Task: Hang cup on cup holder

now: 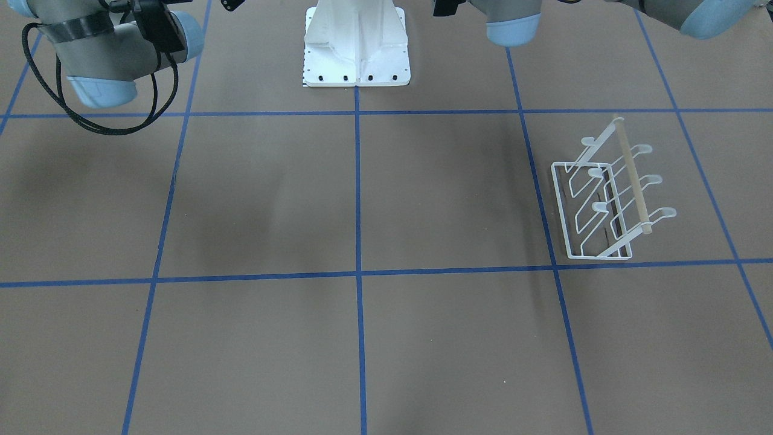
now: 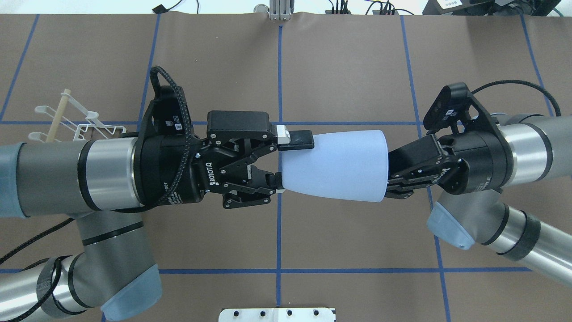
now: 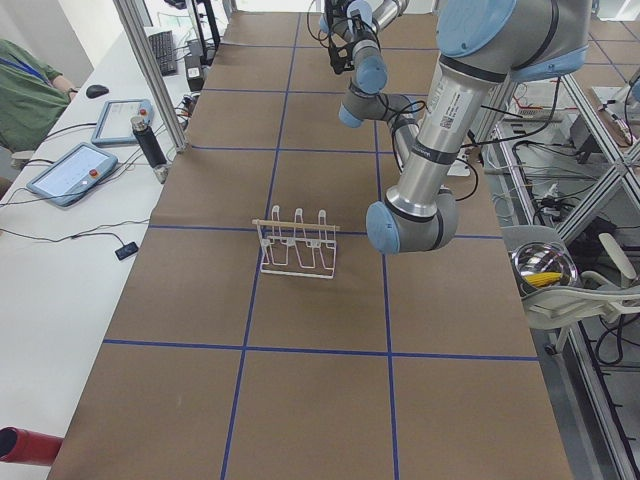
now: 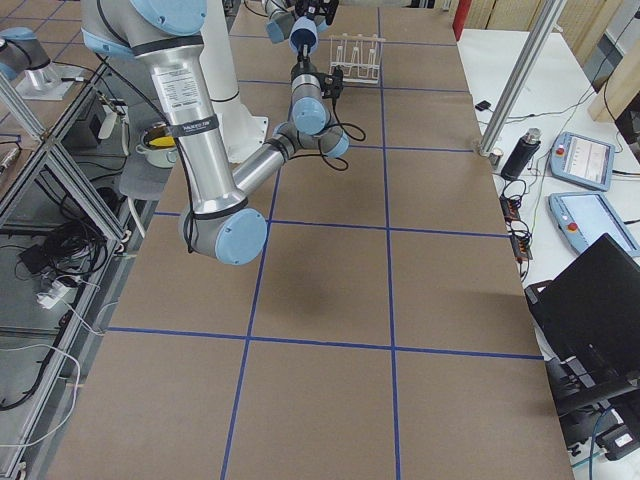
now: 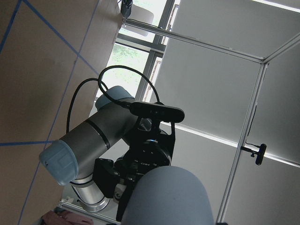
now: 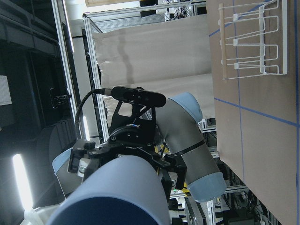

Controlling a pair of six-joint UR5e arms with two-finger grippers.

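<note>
The cup (image 2: 335, 165), a plain light blue tumbler, lies sideways in the air over the middle of the table, between my two grippers. My left gripper (image 2: 295, 163) is closing around its narrow base, with one finger pad (image 2: 297, 139) on the cup's side. My right gripper (image 2: 388, 176) is shut on the wide rim. The cup also fills the bottom of the left wrist view (image 5: 168, 197) and the right wrist view (image 6: 117, 192). The cup holder (image 1: 604, 199), a white wire rack with a wooden bar, stands on the table on my left, partly hidden behind my left arm in the overhead view (image 2: 76, 125). No cup hangs on it.
The brown table carries a grid of blue tape lines (image 1: 357, 272). The robot's white base plate (image 1: 356, 54) sits at the table's near edge. A side bench with tablets (image 3: 65, 170) runs along the operators' side. A metal bowl (image 3: 545, 265) rests beside the robot.
</note>
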